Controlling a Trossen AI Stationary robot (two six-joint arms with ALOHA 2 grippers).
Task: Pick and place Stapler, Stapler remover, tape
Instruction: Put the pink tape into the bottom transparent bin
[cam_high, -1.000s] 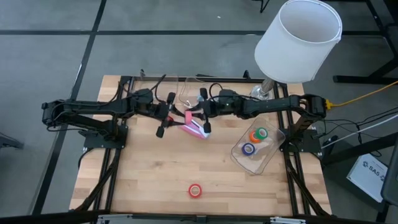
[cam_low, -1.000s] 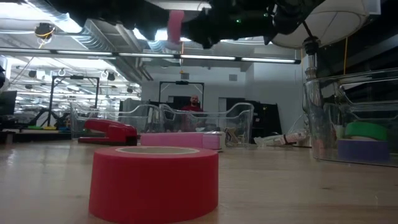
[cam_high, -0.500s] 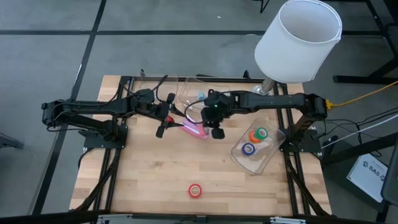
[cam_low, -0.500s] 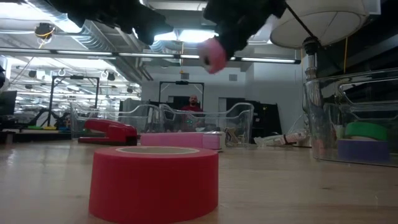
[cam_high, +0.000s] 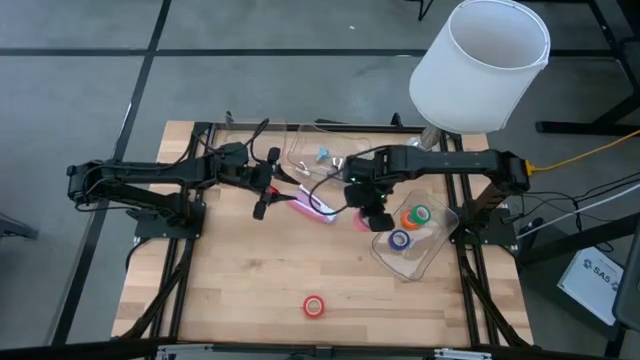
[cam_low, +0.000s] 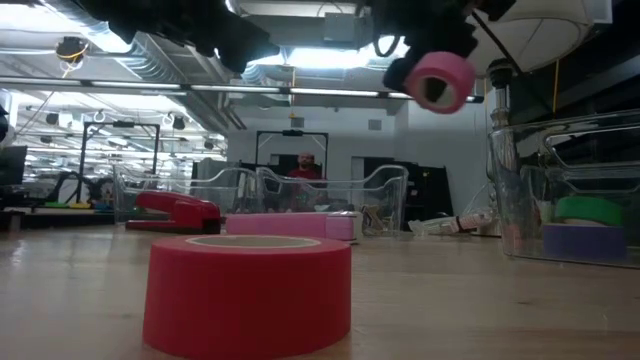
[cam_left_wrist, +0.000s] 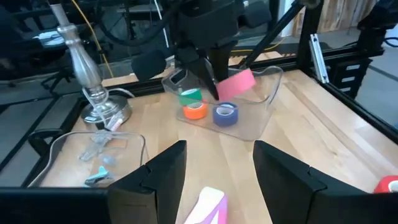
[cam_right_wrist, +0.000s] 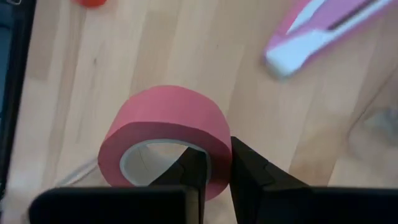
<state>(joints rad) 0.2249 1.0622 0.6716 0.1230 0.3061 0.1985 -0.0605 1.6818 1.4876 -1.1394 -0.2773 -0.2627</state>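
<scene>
Pink tape (cam_right_wrist: 163, 134), pinched through its wall by the right gripper (cam_right_wrist: 211, 168), could slip short of the clear bin (cam_high: 440, 225); left gripper (cam_left_wrist: 217, 165) gapes empty.

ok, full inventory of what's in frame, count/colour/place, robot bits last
pink tape roll: 1, pink, held above the table beside the clear bin
tape rolls in bin: 3, green, orange, blue-purple, inside the clear bin
clear bin: 1, transparent, right side of table
red tape roll: 1, red, near front edge, alone
pink stapler: 1, pink and white, mid table between the arms
red stapler: 1, red, far side in the low view
clear tray: 1, transparent, back of table, small silvery and blue pieces inside
lamp: 1, white shade, back right
left gripper: fingers open, over the pink stapler
right gripper: fingers shut on the pink tape roll's wall
</scene>
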